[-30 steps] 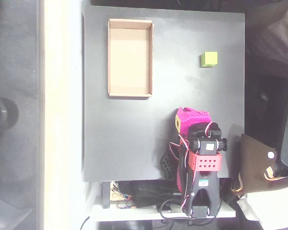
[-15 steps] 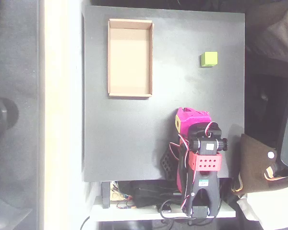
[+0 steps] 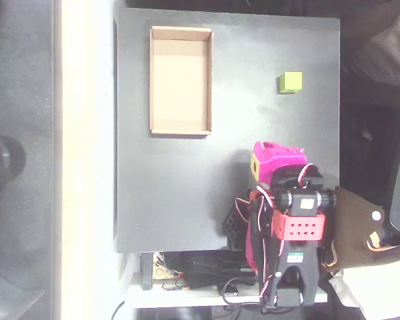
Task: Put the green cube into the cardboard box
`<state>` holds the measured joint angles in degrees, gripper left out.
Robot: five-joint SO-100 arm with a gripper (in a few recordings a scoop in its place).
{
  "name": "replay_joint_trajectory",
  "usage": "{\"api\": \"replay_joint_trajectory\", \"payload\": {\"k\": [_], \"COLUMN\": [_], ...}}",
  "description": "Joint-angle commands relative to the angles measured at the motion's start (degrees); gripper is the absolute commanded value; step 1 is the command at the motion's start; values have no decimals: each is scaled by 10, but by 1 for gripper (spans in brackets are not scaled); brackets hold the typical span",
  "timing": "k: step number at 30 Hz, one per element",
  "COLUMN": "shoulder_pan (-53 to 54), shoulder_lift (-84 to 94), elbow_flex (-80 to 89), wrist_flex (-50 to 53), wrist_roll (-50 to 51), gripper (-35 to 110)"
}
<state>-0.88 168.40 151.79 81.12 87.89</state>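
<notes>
The task is only beginning: the green cube (image 3: 290, 82) is lying on the black table (image 3: 187, 200), well apart from the empty cardboard box (image 3: 181, 127), and the gripper (image 3: 260, 163), whose opening I cannot tell, is holding nothing.

In the overhead view, the green cube (image 3: 290, 82) was a small lime yellow-green block with plain matte faces. It sat flat on the dark tabletop (image 3: 173, 187) in the upper right of the frame. The cardboard box (image 3: 181, 131) was a shallow tan tray with low walls and a pale brown floor. It lay open side up in the upper left-centre, long axis vertical, well apart from the cube.
</notes>
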Motion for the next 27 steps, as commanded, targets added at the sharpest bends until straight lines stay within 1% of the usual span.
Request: {"api": "replay_joint_trajectory", "payload": {"k": [1, 11, 20, 27], "shoulder_pan": [-11, -2, 0, 49], "shoulder_lift": [-60, -229, -420, -561], "elbow_flex": [-112, -360, -584, -698], "wrist_flex": [0, -6, -7, -7], "wrist_roll": [4, 4, 4, 4], "gripper": [3, 3, 3, 3]}}
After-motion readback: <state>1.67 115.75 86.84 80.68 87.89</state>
